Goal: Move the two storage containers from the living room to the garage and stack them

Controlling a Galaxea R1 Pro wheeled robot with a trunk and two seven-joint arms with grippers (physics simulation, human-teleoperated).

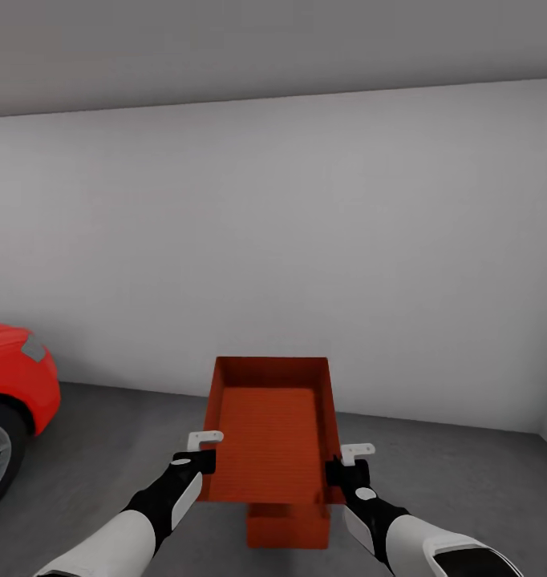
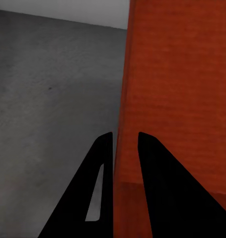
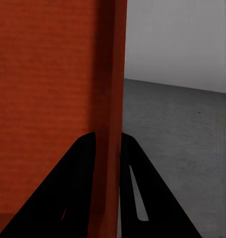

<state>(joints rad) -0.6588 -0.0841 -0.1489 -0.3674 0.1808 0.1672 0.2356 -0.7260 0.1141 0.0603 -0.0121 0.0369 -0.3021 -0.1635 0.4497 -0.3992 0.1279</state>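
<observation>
Head view: inside the garage, the left gripper (image 1: 206,450) and right gripper (image 1: 347,462) each pinch a long side wall of an orange-red storage container (image 1: 269,433), held level between them above the dark grey concrete floor (image 1: 450,473). A second container (image 1: 288,529) sits on the floor directly beneath it, partly hidden. Both wrist views show black fingers (image 2: 100,198) (image 3: 75,193) straddling a thin wall. A red car (image 1: 13,385) stands at left, near the white-grey wall (image 1: 305,240).
</observation>
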